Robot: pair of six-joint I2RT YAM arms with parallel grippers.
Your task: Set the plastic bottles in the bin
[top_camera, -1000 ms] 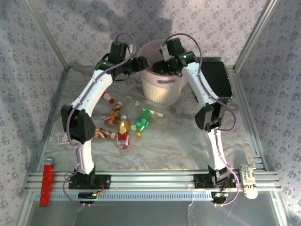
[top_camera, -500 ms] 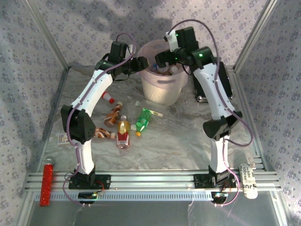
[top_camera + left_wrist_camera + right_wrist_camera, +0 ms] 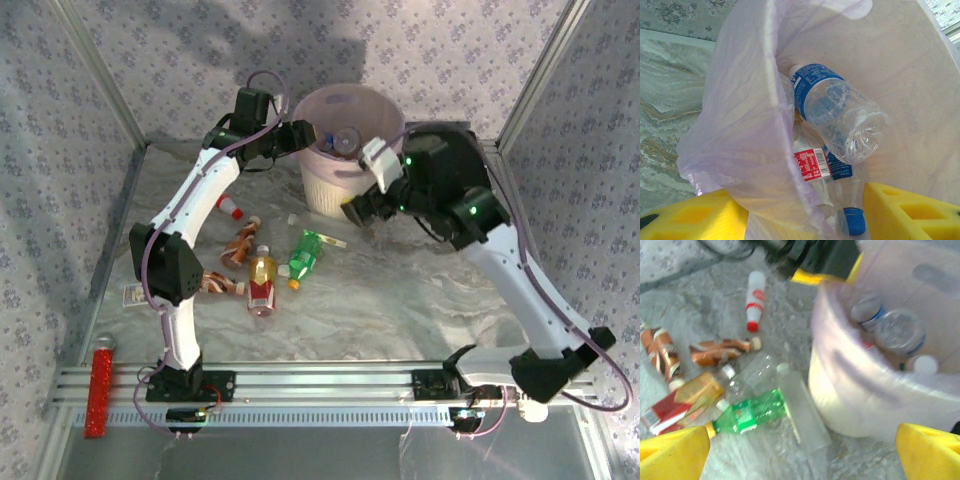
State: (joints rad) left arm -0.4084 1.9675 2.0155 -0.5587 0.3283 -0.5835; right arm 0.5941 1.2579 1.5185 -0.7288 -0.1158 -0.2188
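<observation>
Straddles rim of round pale translucent plastic bin (image 3: 328,192) with left end effector (image 3: 306,134). Holds right end effector (image 3: 357,211) released, withdrawn from bin mouth over open counter (image 3: 400,290)

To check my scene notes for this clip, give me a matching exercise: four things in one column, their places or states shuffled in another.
1. green bottle
2. blue-labelled bottle
3. left hand
4. right hand

A. open, in front of the bin
B. inside the bin
C. lying on the table
D. astride the bin's rim

Pairs: 1-C, 2-B, 3-D, 4-A
</observation>
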